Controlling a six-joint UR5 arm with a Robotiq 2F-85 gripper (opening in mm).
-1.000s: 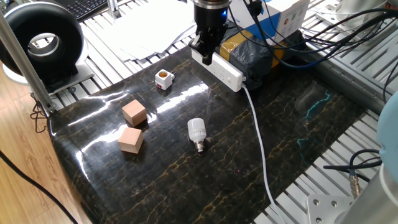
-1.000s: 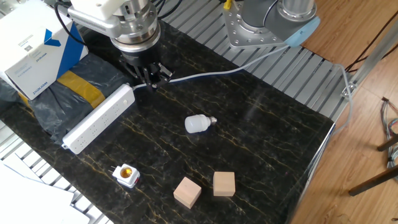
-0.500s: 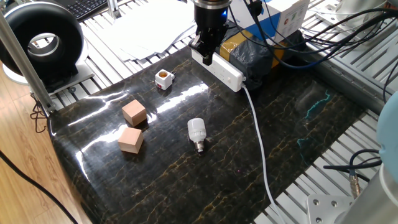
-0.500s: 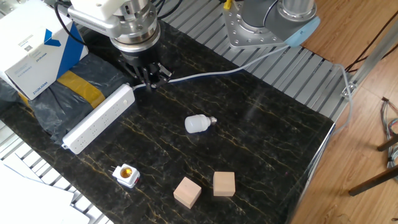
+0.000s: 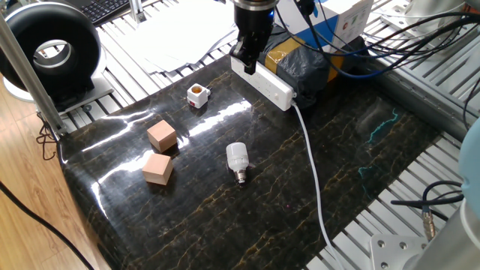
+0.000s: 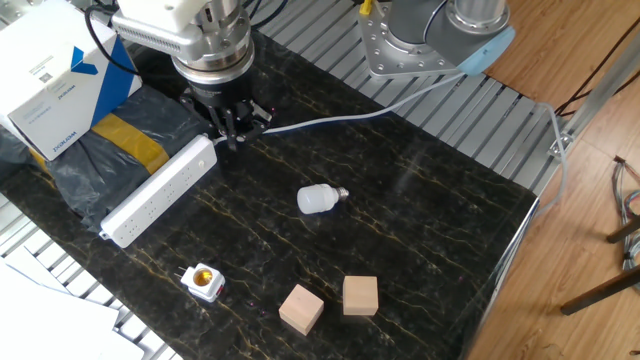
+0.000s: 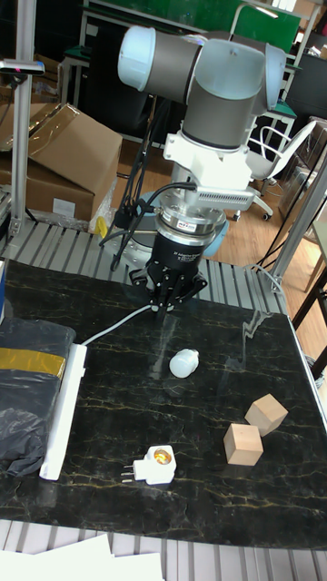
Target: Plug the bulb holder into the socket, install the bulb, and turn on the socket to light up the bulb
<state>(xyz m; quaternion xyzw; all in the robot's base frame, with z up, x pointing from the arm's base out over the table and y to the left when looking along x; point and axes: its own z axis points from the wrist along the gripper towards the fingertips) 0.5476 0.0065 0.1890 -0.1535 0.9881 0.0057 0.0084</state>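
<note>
The white socket (image 5: 264, 83) (image 6: 160, 190) (image 7: 62, 408) lies along the mat's edge, its cable trailing off. On its side at mid-mat rests the bulb (image 5: 238, 160) (image 6: 318, 198) (image 7: 184, 363). The bulb holder (image 5: 197, 94) (image 6: 203, 281) (image 7: 153, 467) sits apart from the socket, orange opening up, prongs sideways. My gripper (image 5: 245, 62) (image 6: 229, 130) (image 7: 166, 302) hovers over the mat between the socket and the bulb. Its fingers look shut and hold nothing.
Two tan wooden cubes (image 6: 301, 308) (image 6: 360, 295) sit near the mat's front edge. A dark wrapped box with yellow tape (image 6: 100, 150) and a white-blue carton (image 6: 50, 80) stand right behind the socket. The white cable (image 5: 315, 180) runs across the mat.
The gripper has shifted slightly, moving a little toward the dark wrapped box. Bulb, bulb holder and socket have not moved.
</note>
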